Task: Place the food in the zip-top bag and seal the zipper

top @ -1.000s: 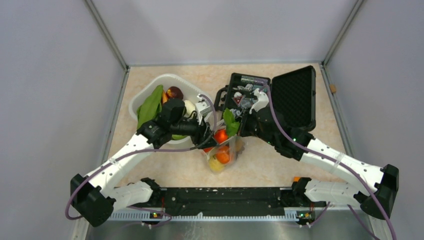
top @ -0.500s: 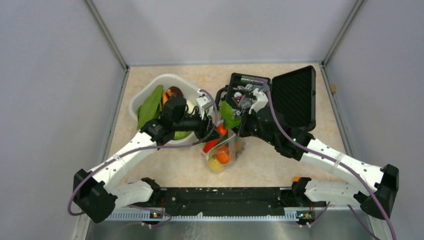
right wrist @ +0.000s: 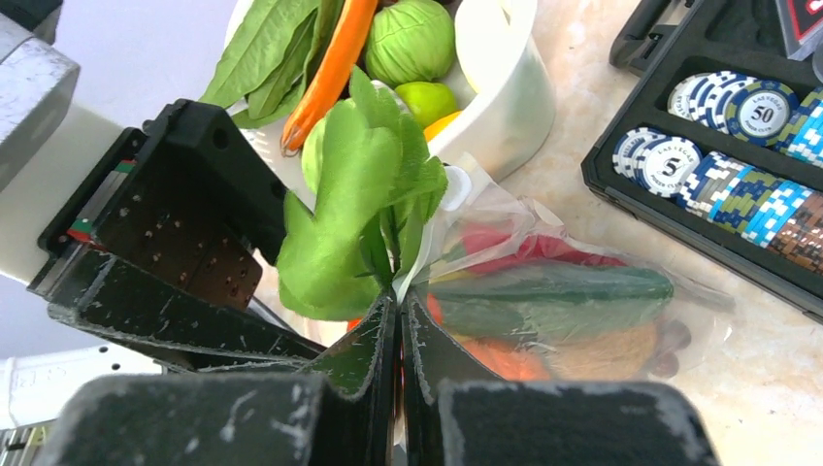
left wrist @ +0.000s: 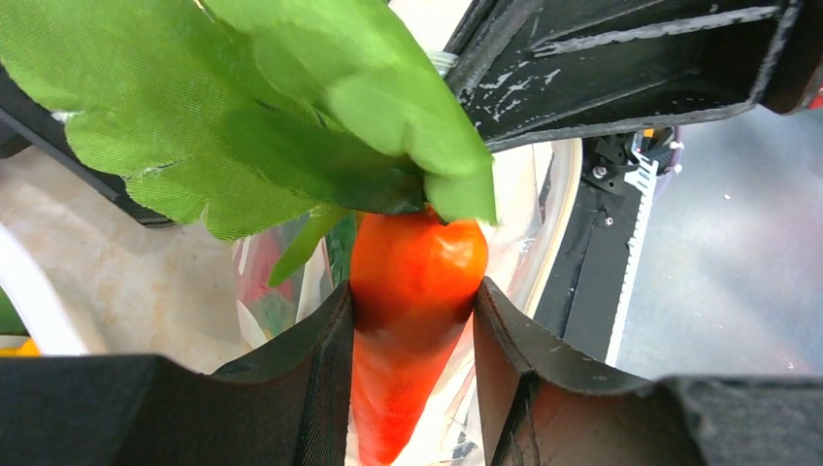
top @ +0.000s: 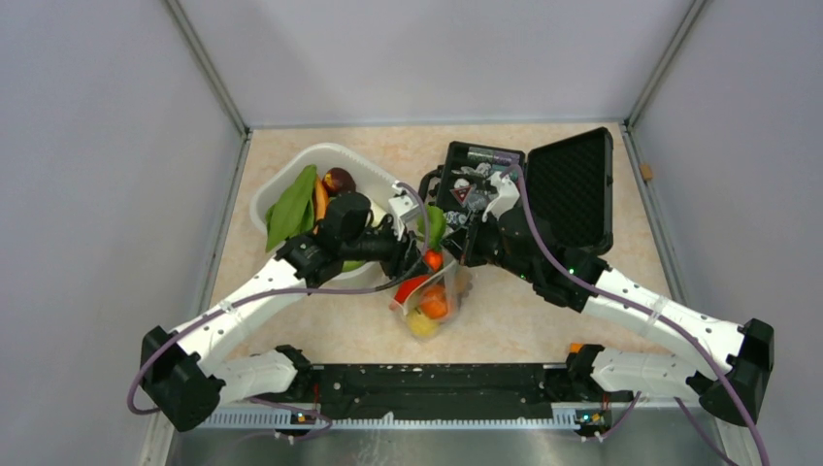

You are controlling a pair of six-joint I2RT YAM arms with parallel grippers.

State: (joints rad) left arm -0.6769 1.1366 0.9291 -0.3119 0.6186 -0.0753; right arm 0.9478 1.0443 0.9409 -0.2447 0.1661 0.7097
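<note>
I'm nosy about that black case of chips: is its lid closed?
No, the black case lies wide open, its lid swung back to the right.

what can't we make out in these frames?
- Top view: zip-top bag's mouth, under the left gripper, right gripper and green leaves.
- Left wrist: whether the carrot's tip is inside the bag; jaws and bottom edge crowd it.
- Right wrist: the rim pinched by the right gripper, hidden between its jaws.
</note>
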